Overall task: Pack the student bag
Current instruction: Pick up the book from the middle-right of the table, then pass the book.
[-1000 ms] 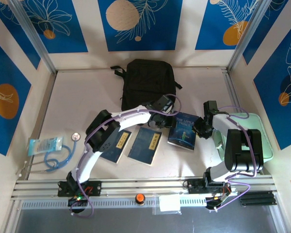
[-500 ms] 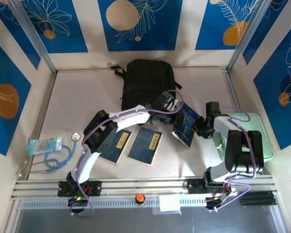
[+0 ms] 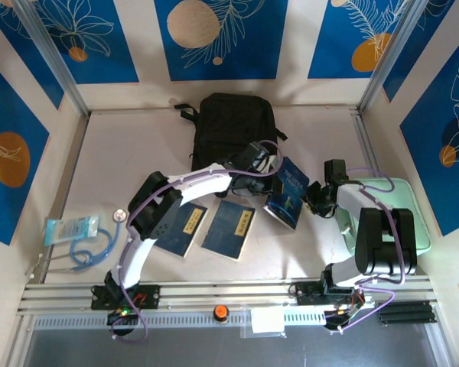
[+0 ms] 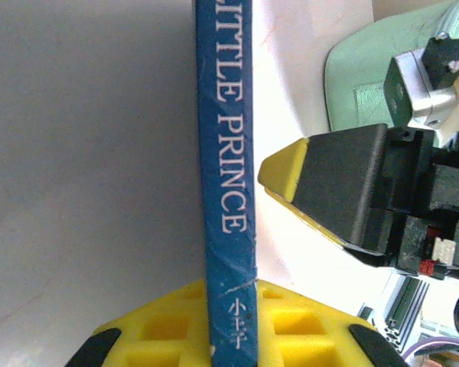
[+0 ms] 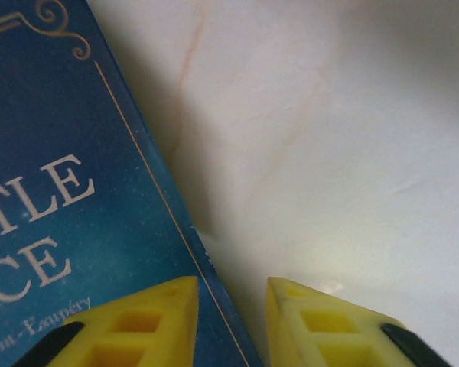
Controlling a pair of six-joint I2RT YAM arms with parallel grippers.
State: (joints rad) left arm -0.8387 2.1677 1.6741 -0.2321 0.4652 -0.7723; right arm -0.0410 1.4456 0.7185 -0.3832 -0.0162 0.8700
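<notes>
The left gripper (image 3: 271, 180), jaws clamped on the blue paperback book (image 3: 290, 191), is tilting it up toward the black fabric backpack (image 3: 231, 130) as the right gripper (image 3: 310, 202) is parting its jaws.

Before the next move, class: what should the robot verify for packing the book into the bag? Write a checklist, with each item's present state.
1. Left gripper shut on book: ok.
2. Right gripper open, not gripping book: ok.
3. Book lifted fully off table: cannot tell; it is tilted.
4. Bag open to take the book: cannot tell.
5. Other two books packed: not ok; both lie on table.
</notes>
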